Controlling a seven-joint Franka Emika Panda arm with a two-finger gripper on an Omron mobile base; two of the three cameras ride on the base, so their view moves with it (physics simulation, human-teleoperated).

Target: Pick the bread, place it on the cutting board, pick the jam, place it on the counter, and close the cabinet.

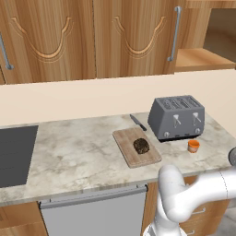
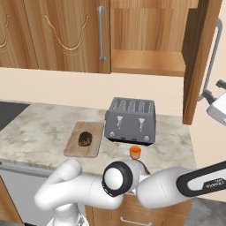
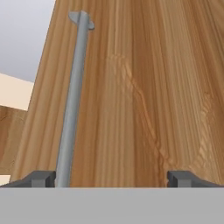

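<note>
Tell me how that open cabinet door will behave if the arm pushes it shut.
The cabinet door looks like a stiff wooden panel, so it should swing as one piece, not flex. It probably pivots on its hinges. Its smooth face may let the open end effector slide while pushing.

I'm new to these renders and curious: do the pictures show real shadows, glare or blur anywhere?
Left base view: flat, even light, no soft shadow under the toaster, no glare on the counter. Right base view: the open cabinet is dim inside, and edges look slightly soft. Hand view: the door's wood grain is stretched by perspective, its grey handle sharp, and the open gripper sits close to it.
</note>
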